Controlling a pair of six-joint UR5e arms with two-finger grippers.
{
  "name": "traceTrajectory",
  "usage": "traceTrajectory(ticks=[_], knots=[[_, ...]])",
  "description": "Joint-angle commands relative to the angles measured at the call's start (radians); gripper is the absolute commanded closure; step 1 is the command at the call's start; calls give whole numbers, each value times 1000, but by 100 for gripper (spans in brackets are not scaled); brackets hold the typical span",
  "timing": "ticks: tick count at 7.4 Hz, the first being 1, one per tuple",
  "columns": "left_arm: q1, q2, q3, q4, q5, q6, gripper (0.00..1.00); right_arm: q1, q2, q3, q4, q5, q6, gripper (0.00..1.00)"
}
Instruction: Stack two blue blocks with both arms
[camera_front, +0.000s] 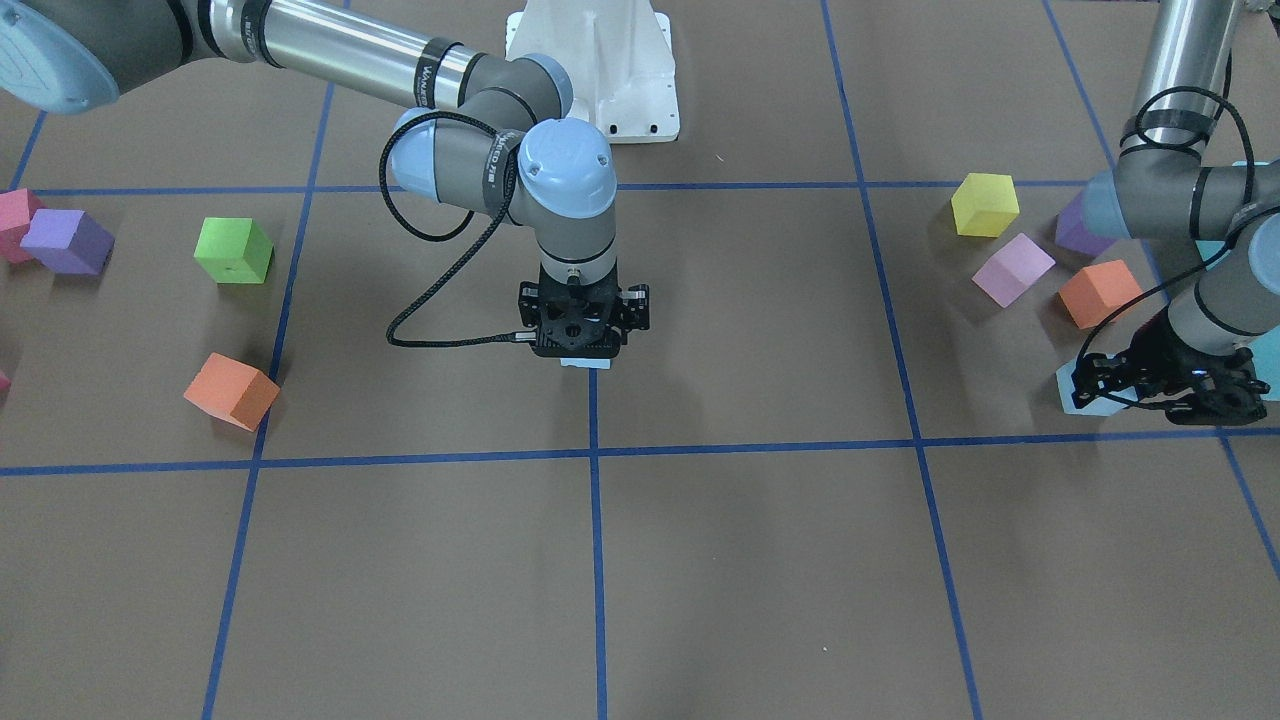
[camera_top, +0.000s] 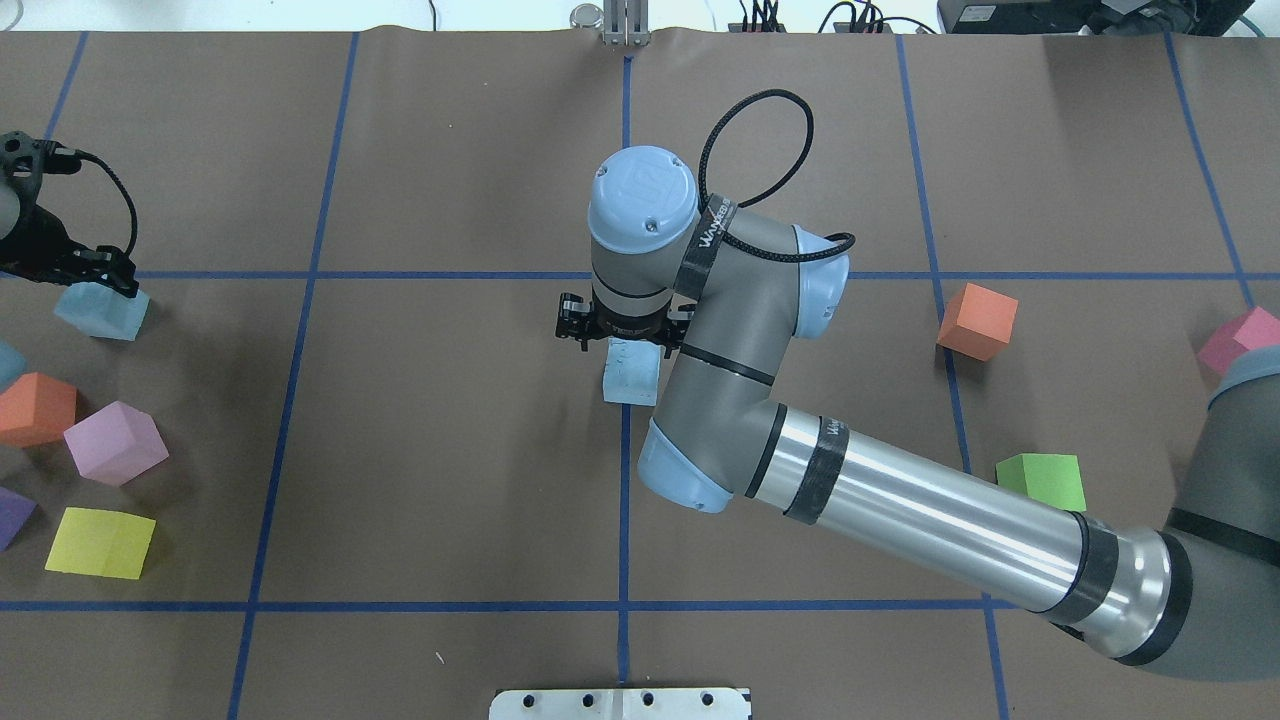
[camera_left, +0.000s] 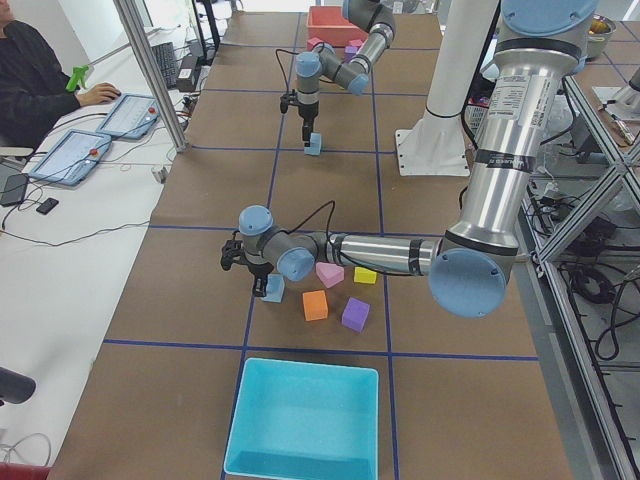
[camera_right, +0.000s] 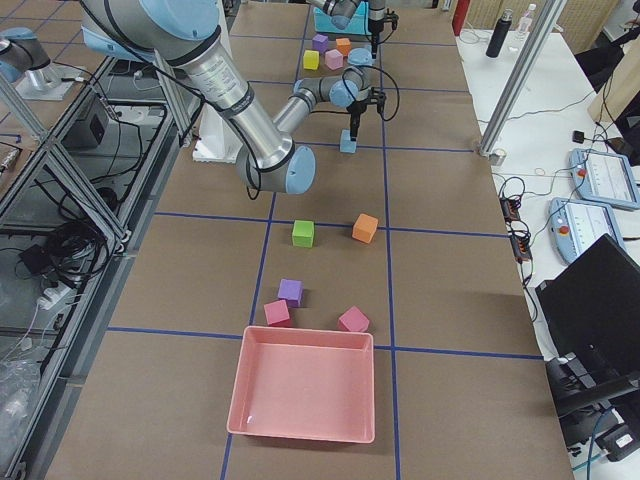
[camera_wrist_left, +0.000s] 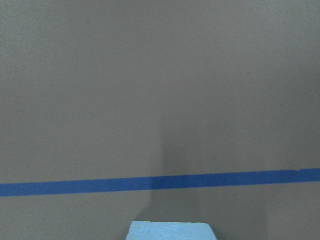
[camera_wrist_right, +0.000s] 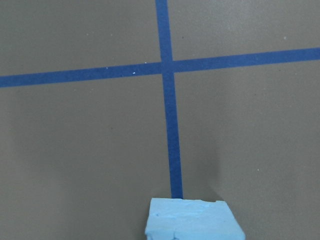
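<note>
One pale blue block (camera_top: 632, 374) sits on the centre blue tape line; only a sliver of it shows in the front view (camera_front: 586, 364). My right gripper (camera_top: 622, 345) points straight down over it, jaws on either side, and the block fills the bottom of the right wrist view (camera_wrist_right: 195, 220). The second blue block (camera_top: 100, 310) lies at the table's left end, also seen in the front view (camera_front: 1088, 396). My left gripper (camera_front: 1150, 395) is low over it. The block's top edge shows in the left wrist view (camera_wrist_left: 172, 231). My right gripper is open; I cannot tell whether my left gripper is clamped.
Near the left gripper lie orange (camera_front: 1100, 293), lilac (camera_front: 1012, 270), purple (camera_front: 1078, 226) and yellow (camera_front: 985, 205) cubes, with a turquoise bin (camera_left: 305, 420) beyond. On the right arm's side lie green (camera_front: 233, 250), orange (camera_front: 232, 391), purple (camera_front: 68, 242) and pink cubes, and a pink bin (camera_right: 305, 390).
</note>
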Motion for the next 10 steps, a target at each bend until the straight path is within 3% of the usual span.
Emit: traceTrajectory(ticks=[1, 2, 3, 5, 6, 7, 10], knots=[[-2, -25, -32, 33, -55, -8, 44, 99, -52, 105, -64, 119, -32, 0], [-11, -33, -58, 68, -75, -6, 43, 120, -94, 173, -109, 124, -83, 0], [-17, -74, -124, 208, -98, -6, 43, 153, -137, 232, -156, 150, -141, 0], [-17, -257, -340, 665, -87, -49, 43, 316, -303, 374, -222, 256, -347, 0], [47, -336, -394, 731, -83, -203, 43, 404, -350, 380, -255, 297, -487, 0], [152, -388, -406, 728, -11, -371, 43, 476, -370, 367, -299, 301, -641, 0], [389, -585, -335, 728, 136, -658, 43, 682, -419, 237, -364, 306, -1053, 0]])
